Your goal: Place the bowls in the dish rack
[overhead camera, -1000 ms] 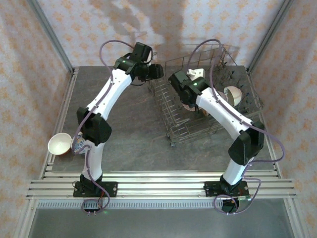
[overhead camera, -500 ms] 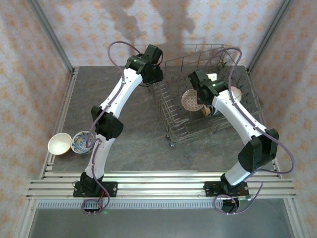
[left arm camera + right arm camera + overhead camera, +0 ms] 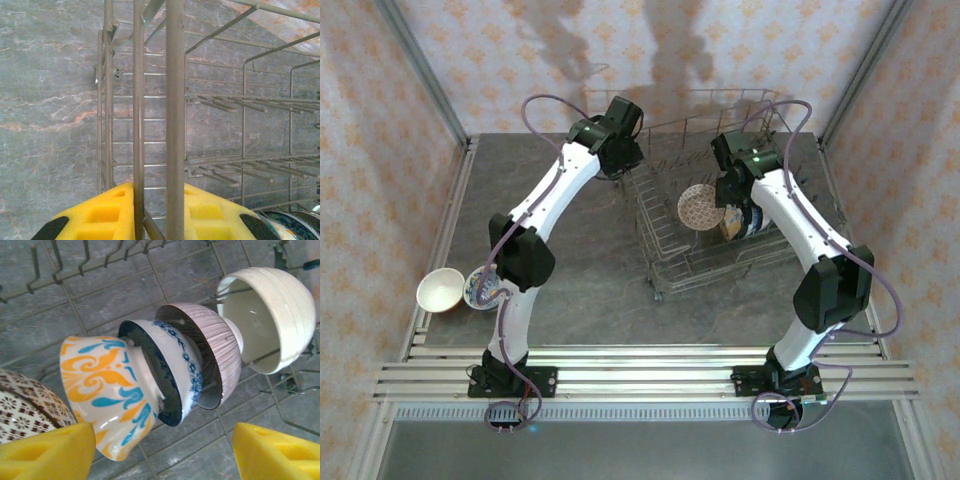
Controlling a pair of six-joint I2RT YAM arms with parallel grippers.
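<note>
The left gripper [image 3: 623,152] is at the far left corner of the rack [image 3: 665,240]. In the left wrist view its yellow fingers [image 3: 100,215] sit either side of the upright rim wires [image 3: 175,100], clenched on them, so it is grasping the rack itself and no bowl. The rack stands on the grey worktop [image 3: 580,260], a little askew, right of centre.

The right gripper [image 3: 732,195] hangs over the middle of the rack. In the right wrist view [image 3: 165,450] it is released: the two yellow fingers stand wide apart with nothing clamped between them.

Below it a row of bowls stands mostly on edge among the tines, nested close together. From the right:
- racked cream bowl [image 3: 280,315], its mouth turned toward the others
- ribbed mauve bowl [image 3: 220,355]
- blue-flowered bowl [image 3: 175,370], dark inside
- orange bowl [image 3: 100,390] with blue scrolls, its rim just beside the left finger
- brown bowl [image 3: 25,410], checked pattern, partly cut off by the frame; from above [image 3: 697,207] it lies with its round mouth facing up

Two bowls are outside the rack, well apart from it, at the worktop's near left edge. The loose cream bowl [image 3: 440,290] sits upright. The blue bowl [image 3: 480,290] is just beside it, partly hidden by the left arm.
</note>
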